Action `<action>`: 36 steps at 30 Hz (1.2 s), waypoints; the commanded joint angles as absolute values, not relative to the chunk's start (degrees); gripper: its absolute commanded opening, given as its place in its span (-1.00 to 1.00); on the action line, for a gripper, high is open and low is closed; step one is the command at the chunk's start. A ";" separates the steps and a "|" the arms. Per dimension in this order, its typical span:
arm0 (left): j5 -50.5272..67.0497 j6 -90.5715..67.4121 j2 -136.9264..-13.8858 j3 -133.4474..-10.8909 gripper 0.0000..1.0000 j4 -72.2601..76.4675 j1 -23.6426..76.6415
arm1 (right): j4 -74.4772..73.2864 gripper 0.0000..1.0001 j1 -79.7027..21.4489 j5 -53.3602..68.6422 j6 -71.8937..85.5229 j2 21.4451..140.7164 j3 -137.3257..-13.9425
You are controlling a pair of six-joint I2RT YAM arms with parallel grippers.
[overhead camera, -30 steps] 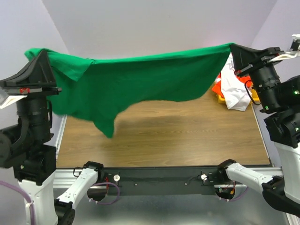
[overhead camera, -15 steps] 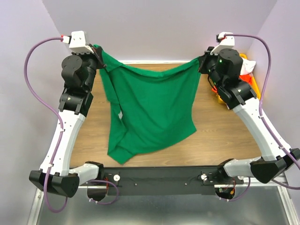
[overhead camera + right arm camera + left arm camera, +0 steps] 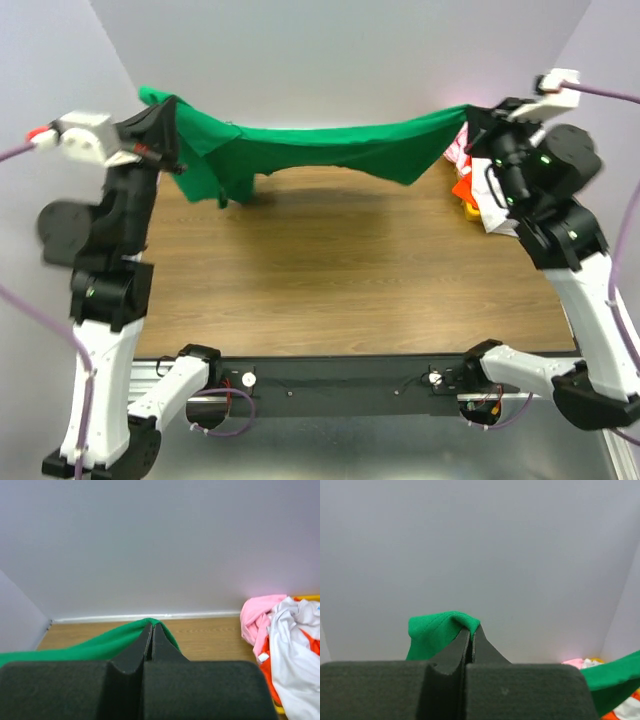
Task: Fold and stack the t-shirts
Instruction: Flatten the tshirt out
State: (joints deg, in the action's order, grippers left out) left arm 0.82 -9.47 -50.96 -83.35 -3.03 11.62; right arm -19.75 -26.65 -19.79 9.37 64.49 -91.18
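The green t-shirt hangs stretched in the air between my two grippers, above the far part of the wooden table. My left gripper is shut on its left corner; in the left wrist view green cloth bulges over the closed tips. My right gripper is shut on its right corner, and in the right wrist view the green cloth trails left of the tips. A fold of the shirt droops at the left. Pink, white and orange-red t-shirts lie heaped at the far right.
The heap sits in a yellow-orange bin at the table's far right edge, just under the right arm. Grey walls close in the back and both sides. The arm bases stand on a black rail at the near edge.
Both grippers have swung up and outward with the shirt. It hung down spread over the table half a second ago; now it is pulled into a taut, raised band near the back wall.
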 commanded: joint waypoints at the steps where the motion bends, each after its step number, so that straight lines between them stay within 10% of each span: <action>1: 8.42 -7.04 -45.71 -88.50 -1.00 -5.43 11.43 | -17.93 -0.99 -26.46 -19.51 7.73 59.07 -93.86; 16: 20.39 -10.28 -50.17 -91.07 -1.00 -2.12 11.43 | -17.58 -0.99 -26.45 -25.55 5.81 58.17 -93.44; 27: 14.51 -5.36 -94.71 -93.04 -0.89 2.82 11.34 | -3.79 -0.97 -13.99 -26.12 9.49 81.98 -77.52; 28: 14.33 -5.62 -97.97 -95.43 -0.31 1.25 11.34 | -2.65 -0.86 -12.93 -23.32 10.36 87.48 -77.87; 29: 14.85 -5.80 -103.57 -97.89 0.09 0.36 11.34 | -2.55 -0.32 -11.09 -21.73 10.63 90.06 -78.48; 32: 12.93 -6.59 -108.45 -104.58 0.94 -2.54 12.13 | -2.64 0.60 -9.93 -16.36 10.46 98.58 -82.09; 33: 11.88 -6.68 -109.15 -104.94 0.97 -2.98 12.39 | -2.64 0.93 -9.84 -15.22 10.28 99.66 -82.61; 36: 6.43 -8.43 -106.02 -98.92 0.97 -2.12 14.32 | -2.64 1.00 -9.93 -10.13 10.46 100.37 -82.27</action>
